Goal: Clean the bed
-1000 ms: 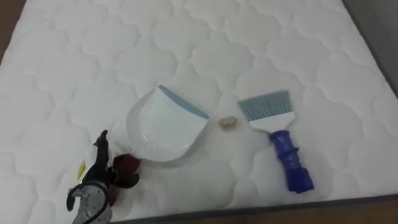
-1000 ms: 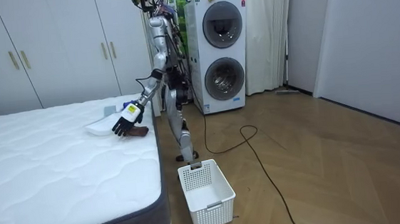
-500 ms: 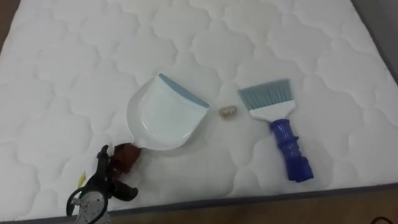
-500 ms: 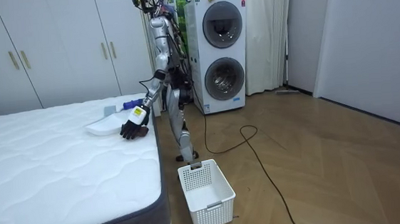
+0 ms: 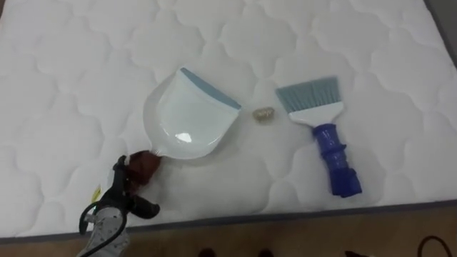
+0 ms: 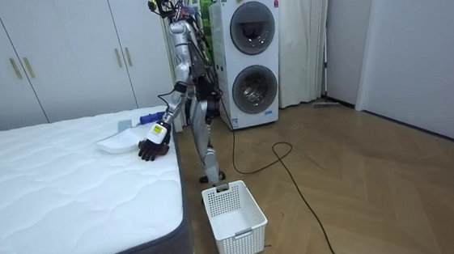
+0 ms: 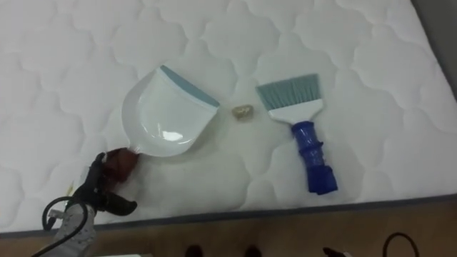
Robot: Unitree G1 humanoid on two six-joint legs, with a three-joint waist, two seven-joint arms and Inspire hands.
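Dustpan point(image 5: 187, 121) lay on the mattress point(image 5: 71, 86), its brown handle point(image 5: 146, 164) meeting the left hand point(image 5: 120, 200), which was open, beside a blue brush point(image 5: 325, 135).

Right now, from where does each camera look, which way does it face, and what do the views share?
Left eye view: on the robot's head, facing down at the bed with dustpan, scrap and brush; left hand at lower left, by the dustpan's handle.
Right eye view: just beside it, same scene, same hand.
Room view: off in the room, facing the whole robot standing at the bed's side, washers behind, basket on the floor.
Shared: bed, dustpan, left hand.
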